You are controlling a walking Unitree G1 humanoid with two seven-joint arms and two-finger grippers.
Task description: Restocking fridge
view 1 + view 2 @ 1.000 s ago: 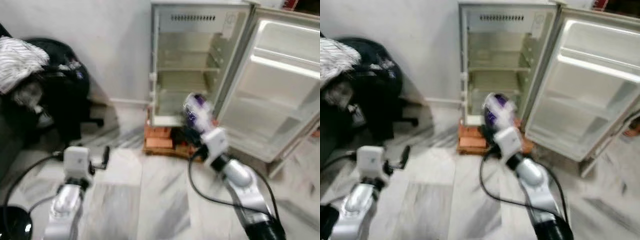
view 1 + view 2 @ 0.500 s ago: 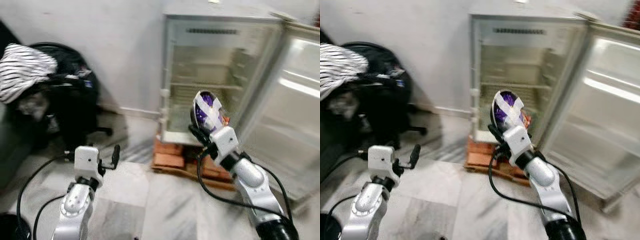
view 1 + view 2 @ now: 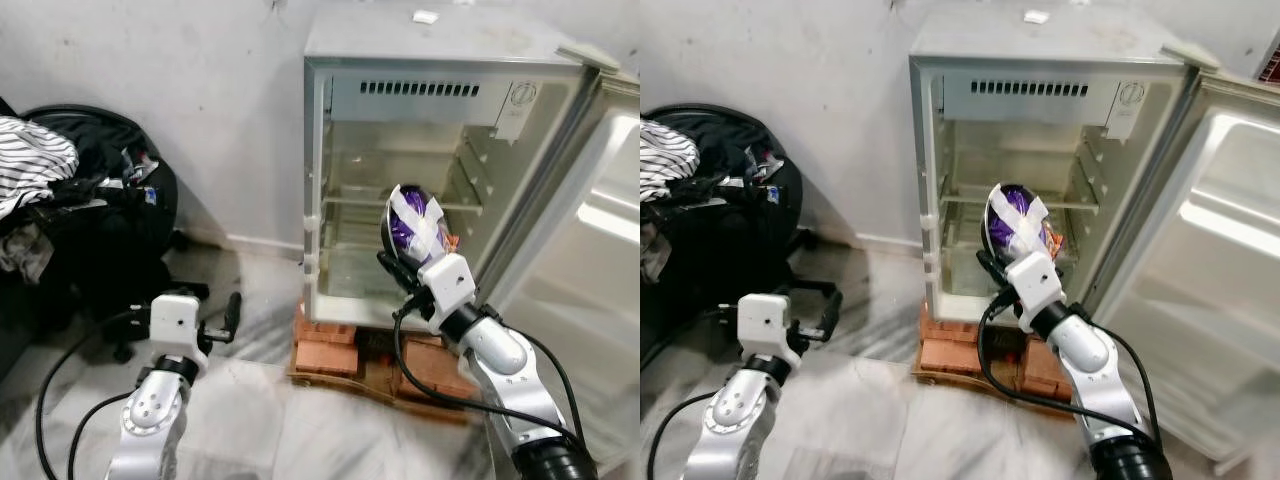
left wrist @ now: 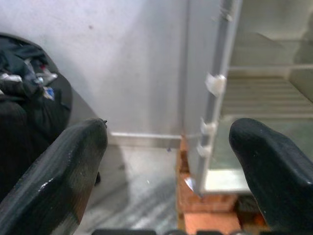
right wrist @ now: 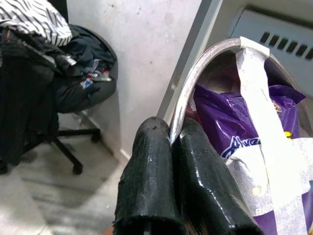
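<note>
A small white fridge [image 3: 440,70] stands open on red bricks [image 3: 325,350], its shelves bare and its door [image 3: 590,260] swung out to the right. My right gripper [image 3: 392,262] is shut on the rim of a steel bowl [image 3: 412,222] taped over purple snack packets [image 5: 234,132]. It holds the bowl on its side in front of the fridge's lower shelves. The right wrist view has both fingers [image 5: 156,181] pinching that rim. My left gripper [image 3: 232,312] is low on the left, open and empty, pointing toward the fridge's left edge [image 4: 215,88].
A black office chair [image 3: 110,200] piled with clothes, a striped shirt [image 3: 30,165] among them, stands against the wall at left. Marble floor [image 3: 250,430] lies between me and the fridge. Small things lie on the fridge top [image 3: 425,17].
The camera has come closer to the fridge and steadied, so the picture is sharp. The right gripper still holds the bowl before the open compartment. The left gripper stays open.
</note>
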